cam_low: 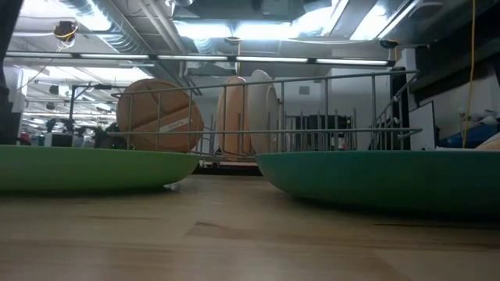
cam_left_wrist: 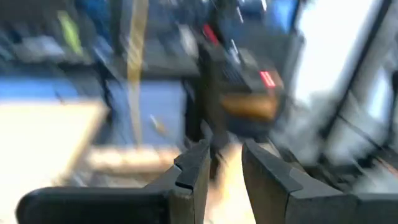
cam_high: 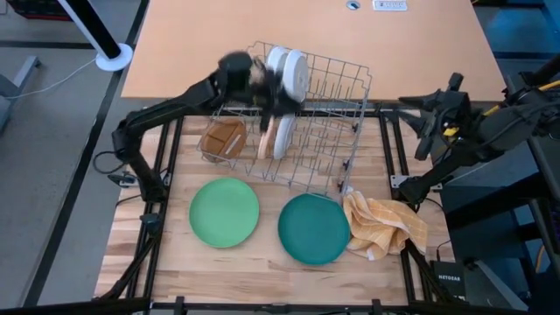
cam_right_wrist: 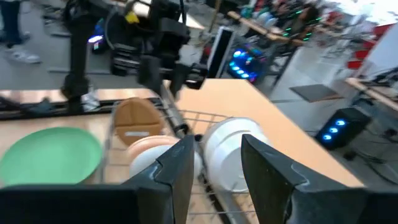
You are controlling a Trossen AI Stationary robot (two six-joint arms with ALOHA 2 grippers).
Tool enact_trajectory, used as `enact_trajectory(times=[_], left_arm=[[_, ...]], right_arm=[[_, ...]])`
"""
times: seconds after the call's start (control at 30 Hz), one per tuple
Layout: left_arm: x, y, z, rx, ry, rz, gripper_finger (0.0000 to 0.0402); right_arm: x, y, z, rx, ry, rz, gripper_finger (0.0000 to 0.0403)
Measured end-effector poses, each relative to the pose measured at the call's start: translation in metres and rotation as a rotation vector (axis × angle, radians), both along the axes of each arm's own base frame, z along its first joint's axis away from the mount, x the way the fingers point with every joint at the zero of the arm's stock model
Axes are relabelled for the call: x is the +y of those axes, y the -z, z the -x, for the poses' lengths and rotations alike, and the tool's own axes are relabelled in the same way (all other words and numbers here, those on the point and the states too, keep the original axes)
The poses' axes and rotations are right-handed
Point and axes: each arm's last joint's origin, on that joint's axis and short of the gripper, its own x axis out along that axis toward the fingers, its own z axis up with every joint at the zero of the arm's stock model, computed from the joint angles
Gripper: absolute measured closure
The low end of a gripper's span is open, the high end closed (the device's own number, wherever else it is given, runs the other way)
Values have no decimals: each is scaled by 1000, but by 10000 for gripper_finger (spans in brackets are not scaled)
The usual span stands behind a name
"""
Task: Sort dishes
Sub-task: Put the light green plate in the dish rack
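Sorting under way: white plates (cam_high: 291, 70) and a tan plate (cam_high: 265, 140) stand slotted upright in the wire rack (cam_high: 341, 131) at the worktop's middle, a brown plate (cam_high: 222, 138) leaning at its left end. The green plate (cam_high: 224, 212) and teal plate (cam_high: 313, 227) lie flat near the front edge, seemingly still to be racked. The left end effector (cam_high: 262, 87), fingers parted and empty, hovers over the rack; the right end effector (cam_right_wrist: 214, 165), also released, waits beyond the right edge
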Motion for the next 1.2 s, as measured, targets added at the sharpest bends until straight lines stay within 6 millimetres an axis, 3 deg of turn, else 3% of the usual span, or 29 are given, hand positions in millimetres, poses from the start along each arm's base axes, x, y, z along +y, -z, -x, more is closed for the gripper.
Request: enact_trajectory(times=[0.27, 0.57, 0.73, 0.97, 1.2], left_arm=[[-107, 33, 20, 599, 151, 90, 315], [-206, 74, 49, 1171, 224, 79, 315], [-252, 95, 61, 1300, 204, 114, 315], [-304, 136, 73, 1306, 124, 123, 315], [-319, 186, 88, 1353, 18, 98, 315]], right_arm=[[22, 8, -30, 91, -71, 0, 265], [62, 32, -85, 221, -119, -36, 265], [83, 48, -115, 274, -124, -87, 265], [110, 62, -149, 274, -223, -224, 265], [123, 72, -167, 298, -264, -255, 265]])
